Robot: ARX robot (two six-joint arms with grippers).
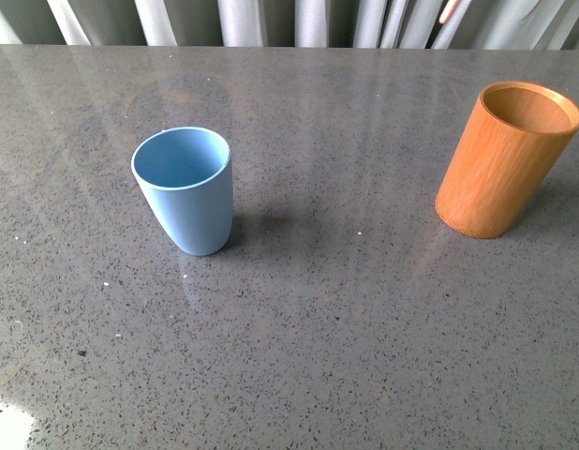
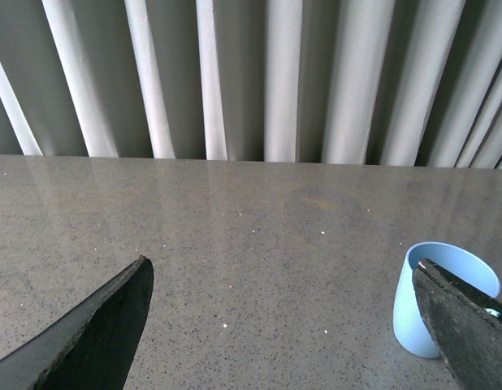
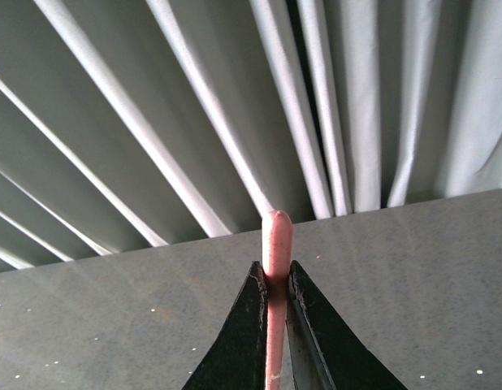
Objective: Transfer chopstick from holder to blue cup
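The blue cup [image 1: 186, 202] stands upright left of the middle of the grey table. The orange-brown holder [image 1: 500, 164] stands at the right, and its inside looks empty. No gripper shows in the front view. In the right wrist view my right gripper [image 3: 274, 264] is shut on a pink-white chopstick [image 3: 277, 231], whose rounded end sticks out past the fingertips, above the table. A small pink streak [image 1: 449, 11] at the front view's top edge may be that stick. My left gripper [image 2: 282, 262] is open and empty, and the blue cup [image 2: 413, 317] stands partly behind one finger [image 2: 466, 325].
The grey speckled table [image 1: 346, 328] runs back to a pleated grey-white curtain [image 1: 271, 19]. A bright glare patch [image 1: 8, 427] lies at the front left corner.
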